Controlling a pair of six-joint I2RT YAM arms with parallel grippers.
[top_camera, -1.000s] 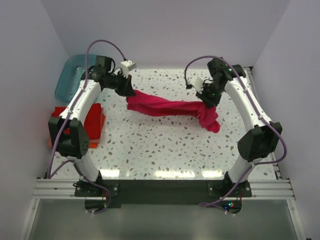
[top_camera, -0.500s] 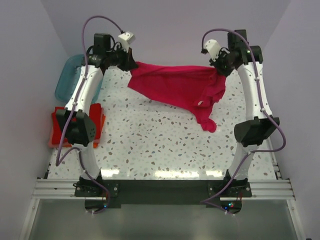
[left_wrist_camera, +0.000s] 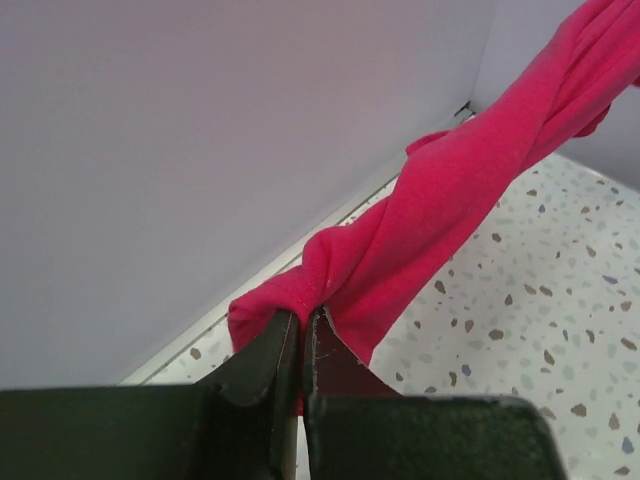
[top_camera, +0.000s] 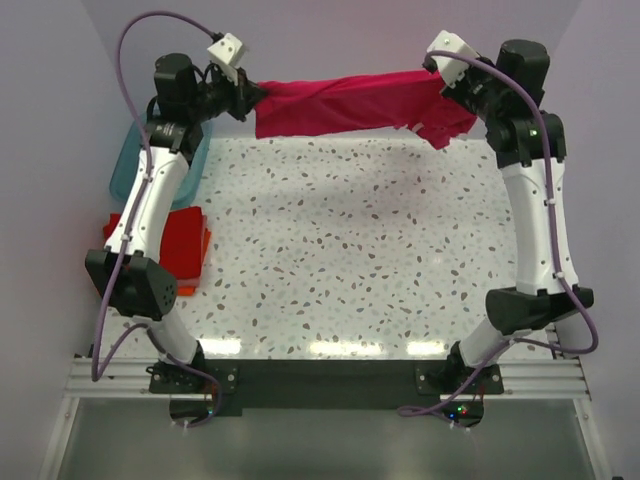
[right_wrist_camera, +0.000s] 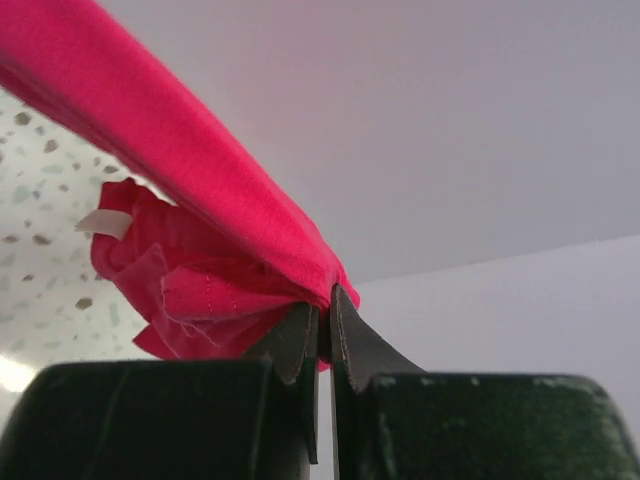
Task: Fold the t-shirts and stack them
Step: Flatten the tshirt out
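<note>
The left arm (top_camera: 148,200) covers much of the teal tub (top_camera: 123,172) and perhaps some folded shirts (top_camera: 182,236).

Left tool (top_camera: 252,98), right tool (top_camera: 437,85) high, clamped

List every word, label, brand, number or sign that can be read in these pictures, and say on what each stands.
No text can be read anywhere.
The only label is a small white tag on the pink shirt, seen in the right wrist view; it is too blurred to read.
</note>
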